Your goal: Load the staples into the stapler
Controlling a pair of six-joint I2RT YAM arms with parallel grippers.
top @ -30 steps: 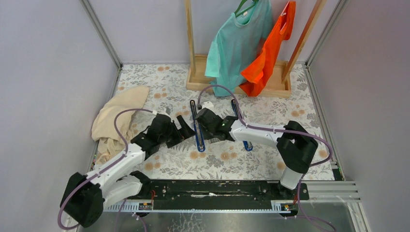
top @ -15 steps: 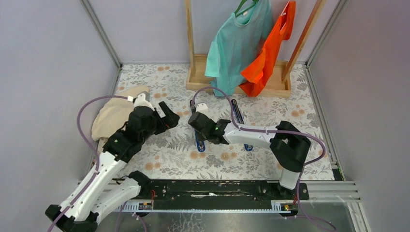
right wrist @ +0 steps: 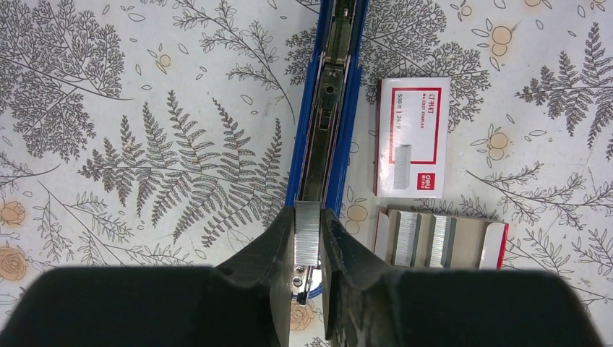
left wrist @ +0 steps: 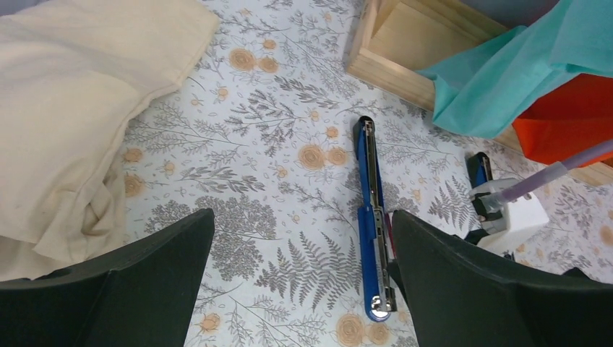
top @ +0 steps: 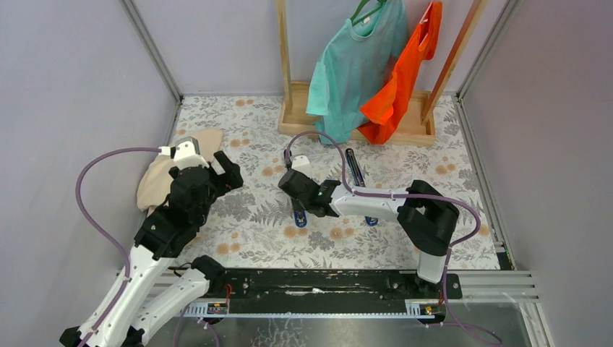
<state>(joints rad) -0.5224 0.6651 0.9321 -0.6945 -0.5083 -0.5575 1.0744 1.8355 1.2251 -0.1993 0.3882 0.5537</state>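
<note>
A long blue stapler lies opened flat on the flowered table, its metal channel facing up. My right gripper is shut on a small silvery block of staples, held just above the stapler's near end, in line with the channel. From above, the right gripper covers the middle of the stapler. My left gripper hangs open to the left of it. In the left wrist view the stapler lies by the right finger of the open left gripper, nothing between the fingers.
A red-and-white staple box and its open tray with more strips lie right of the stapler. A second blue stapler lies further right. Cream cloth is piled at the left. A wooden rack with two shirts stands behind.
My left arm has drawn back to the left, away from the stapler, its gripper still open. The right gripper with the staples has shifted slightly left along the stapler.
</note>
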